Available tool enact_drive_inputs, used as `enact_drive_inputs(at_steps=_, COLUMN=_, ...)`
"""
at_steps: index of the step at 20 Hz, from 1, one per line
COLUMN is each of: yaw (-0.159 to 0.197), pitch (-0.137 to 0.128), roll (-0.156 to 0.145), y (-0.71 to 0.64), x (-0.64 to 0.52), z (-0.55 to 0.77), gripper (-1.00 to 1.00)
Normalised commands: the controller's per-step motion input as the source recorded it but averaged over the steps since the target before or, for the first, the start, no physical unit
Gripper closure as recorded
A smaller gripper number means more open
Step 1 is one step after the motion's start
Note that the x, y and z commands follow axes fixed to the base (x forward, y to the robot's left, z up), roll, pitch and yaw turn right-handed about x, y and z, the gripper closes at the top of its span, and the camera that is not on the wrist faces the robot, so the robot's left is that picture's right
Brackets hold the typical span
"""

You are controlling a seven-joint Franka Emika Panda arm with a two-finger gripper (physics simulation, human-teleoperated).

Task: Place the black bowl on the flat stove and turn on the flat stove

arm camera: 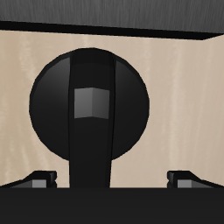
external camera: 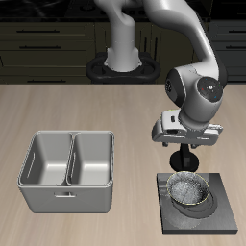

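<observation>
Black bowl (external camera: 189, 190) on flat stove (external camera: 223, 216), just in front of claw (external camera: 184, 161).

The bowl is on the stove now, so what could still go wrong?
1. The hand hangs low just behind the bowl; moving toward the front might bump the bowl off the stove.
2. The wrist view shows a round black knob directly below. A slightly off-centre push might fail to switch the stove on.

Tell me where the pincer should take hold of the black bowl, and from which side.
Probably grip the black bowl at its thin rim, coming from straight above: it sits upright on the flat stove, its mouth open upward.
</observation>
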Motion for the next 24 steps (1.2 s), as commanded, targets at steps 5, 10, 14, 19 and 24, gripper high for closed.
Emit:
enact_drive_inputs(at_steps=5, yaw=0.037, pitch=0.040, roll=0.016, y=0.14, x=0.03, z=-0.28, gripper=-1.00)
enact_drive_inputs(at_steps=10, yaw=0.015, pitch=0.095, roll=0.009, y=0.15, x=-0.08, z=-0.55, gripper=-1.00)
enact_drive_inputs(at_steps=14, yaw=-0.039, pitch=0.089, roll=0.013, y=-0.07, x=0.00, z=-0.35, gripper=1.00)
enact_drive_inputs(at_steps=19, yaw=-0.016, pitch=-0.008, roll=-0.004, y=-0.03, x=-0.04, z=0.03, gripper=1.00)
enact_drive_inputs(at_steps=24, yaw=-0.027, pitch=-0.027, roll=-0.001, y=-0.08, x=-0.03, z=0.15, gripper=1.00)
